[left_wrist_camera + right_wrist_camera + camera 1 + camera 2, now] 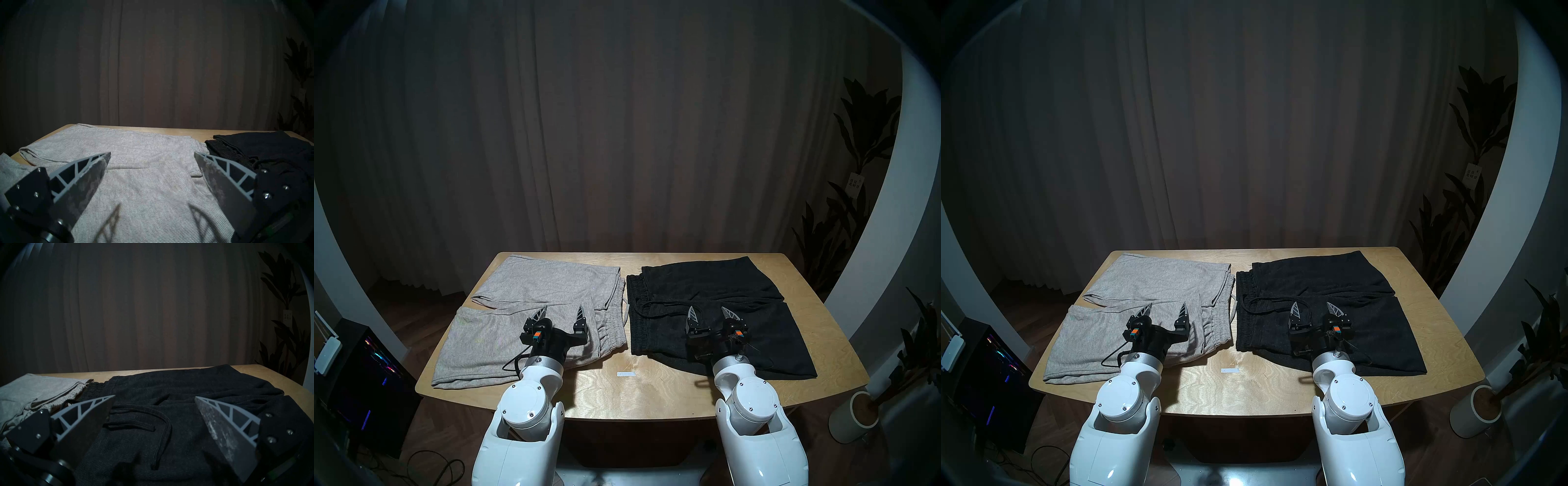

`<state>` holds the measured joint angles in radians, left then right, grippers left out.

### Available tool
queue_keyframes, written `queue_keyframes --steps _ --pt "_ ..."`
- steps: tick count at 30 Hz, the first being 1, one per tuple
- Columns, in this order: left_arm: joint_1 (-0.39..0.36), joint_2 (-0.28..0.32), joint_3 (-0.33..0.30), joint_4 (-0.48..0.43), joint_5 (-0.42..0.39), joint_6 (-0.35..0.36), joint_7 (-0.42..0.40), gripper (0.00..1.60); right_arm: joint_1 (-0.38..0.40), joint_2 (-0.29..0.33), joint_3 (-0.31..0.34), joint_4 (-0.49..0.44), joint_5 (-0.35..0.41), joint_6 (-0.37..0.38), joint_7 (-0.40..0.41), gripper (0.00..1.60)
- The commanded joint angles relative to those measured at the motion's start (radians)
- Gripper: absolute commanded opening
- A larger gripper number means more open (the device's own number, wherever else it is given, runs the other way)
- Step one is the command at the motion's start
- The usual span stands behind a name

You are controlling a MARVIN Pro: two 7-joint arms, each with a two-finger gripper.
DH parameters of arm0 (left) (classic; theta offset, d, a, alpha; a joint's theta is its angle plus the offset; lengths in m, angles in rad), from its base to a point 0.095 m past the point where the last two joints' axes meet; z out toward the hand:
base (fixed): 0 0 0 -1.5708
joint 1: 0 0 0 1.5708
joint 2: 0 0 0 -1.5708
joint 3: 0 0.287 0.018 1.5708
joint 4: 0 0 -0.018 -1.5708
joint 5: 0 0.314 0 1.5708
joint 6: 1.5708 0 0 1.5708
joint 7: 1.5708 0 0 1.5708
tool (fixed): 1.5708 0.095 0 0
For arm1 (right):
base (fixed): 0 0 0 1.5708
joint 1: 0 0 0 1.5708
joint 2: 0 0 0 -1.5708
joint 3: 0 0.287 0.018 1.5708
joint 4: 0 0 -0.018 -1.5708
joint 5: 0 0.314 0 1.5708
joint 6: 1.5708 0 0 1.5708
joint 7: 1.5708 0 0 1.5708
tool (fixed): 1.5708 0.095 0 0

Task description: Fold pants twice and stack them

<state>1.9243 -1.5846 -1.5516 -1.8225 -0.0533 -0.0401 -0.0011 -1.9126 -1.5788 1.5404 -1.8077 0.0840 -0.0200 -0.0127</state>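
Progress looks nil: grey pants (531, 315) lie spread on the table's (653, 390) left, black pants (714, 305) on its right, waistbands nearly meeting mid-table. Left gripper (563, 310) and right gripper (711, 311) hover spread wide, holding nothing. All 2 folds each, plus stacking, remain.

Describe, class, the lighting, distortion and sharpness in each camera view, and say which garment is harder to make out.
Both head views: dim room, light falling on the wooden table, fisheye bending its edges, dark rim. Left wrist view: grey pants sharp enough to show the knit. Right wrist view: black pants are harder to read, their folds nearly lost; the black drawstring barely stands out.
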Motion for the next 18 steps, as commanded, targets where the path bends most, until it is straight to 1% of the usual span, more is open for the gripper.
queue_keyframes --steps 1,2,3,8,11,17,18 --pt "0.007 -0.024 -0.029 -0.116 -0.09 0.001 -0.021 1.6 0.01 -0.011 -0.008 -0.09 0.188 0.058 -0.035 1.6" --pt "0.009 -0.025 -0.033 -0.131 -0.116 0.008 -0.031 1.6 0.014 -0.011 -0.01 -0.103 0.224 0.069 -0.043 1.6" --pt "0.008 -0.027 -0.035 -0.141 -0.129 0.01 -0.035 1.6 0.017 -0.011 -0.012 -0.111 0.236 0.076 -0.05 1.6" --pt "0.014 -0.032 -0.048 -0.2 -0.237 0.043 -0.046 1.6 0.026 -0.01 -0.018 -0.148 0.351 0.143 -0.077 1.6" --pt "0.024 -0.039 -0.061 -0.234 -0.307 0.078 -0.052 1.6 0.028 -0.01 -0.025 -0.178 0.426 0.188 -0.103 1.6" --pt "0.042 -0.053 -0.096 -0.263 -0.423 0.136 -0.048 1.6 0.027 -0.012 -0.023 -0.21 0.578 0.277 -0.146 1.6" --pt "0.046 -0.057 -0.104 -0.269 -0.452 0.15 -0.049 1.6 0.027 -0.013 -0.023 -0.218 0.609 0.297 -0.16 1.6"
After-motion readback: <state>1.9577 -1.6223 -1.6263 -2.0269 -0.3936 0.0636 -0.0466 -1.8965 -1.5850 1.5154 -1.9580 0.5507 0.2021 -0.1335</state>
